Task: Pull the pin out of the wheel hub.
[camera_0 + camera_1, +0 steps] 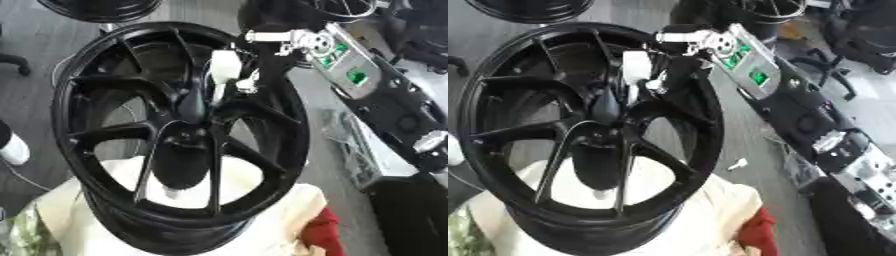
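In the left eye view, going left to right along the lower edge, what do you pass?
Cream cloth → black wheel on it → red cloth → dark object in the corner.

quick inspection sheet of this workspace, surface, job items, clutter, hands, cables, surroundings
surface: cream cloth under the wheel, a red cloth at its right edge
job's things: black spoked wheel hub standing tilted on the cloth; a white pin-like piece near its centre
clutter: small white bit on the floor right of the wheel
hands: right hand at the hub centre, around the white piece, finger state unclear; left hand not seen
cables: thin ones on the floor at the left
surroundings: grey floor; another black wheel at the top left; right arm with green-lit panels coming in from the upper right
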